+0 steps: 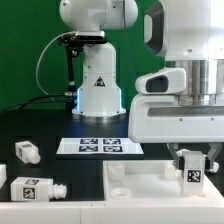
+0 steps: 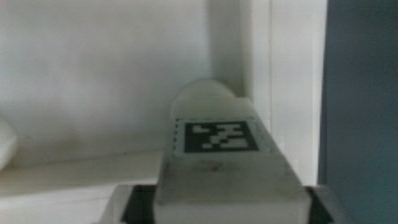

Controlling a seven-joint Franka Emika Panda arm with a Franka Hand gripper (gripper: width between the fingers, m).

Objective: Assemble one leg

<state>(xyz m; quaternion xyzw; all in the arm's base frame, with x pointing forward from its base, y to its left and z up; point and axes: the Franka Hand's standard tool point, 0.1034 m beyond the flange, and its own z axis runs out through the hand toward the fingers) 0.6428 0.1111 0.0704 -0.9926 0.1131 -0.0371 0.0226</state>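
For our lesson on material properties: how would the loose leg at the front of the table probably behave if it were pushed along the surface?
The leg looks like a hard plastic block, so it would likely stay stiff. Its flat sides suggest sliding rather than rolling. The round peg end might make it swivel if pushed off-centre. It seems small, so probably light.

Open dark surface (image 1: 60, 135) lies between the flat white marker board (image 1: 100, 146) and two small white tagged plastic legs (image 1: 27, 152) — passable.

the two-finger gripper (image 1: 191, 158) has its fingertips visible on either side of the tagged white plastic leg (image 1: 192, 176); the large flat white slab (image 1: 135, 185) is cut off at the frame edge; wrist view blurred.
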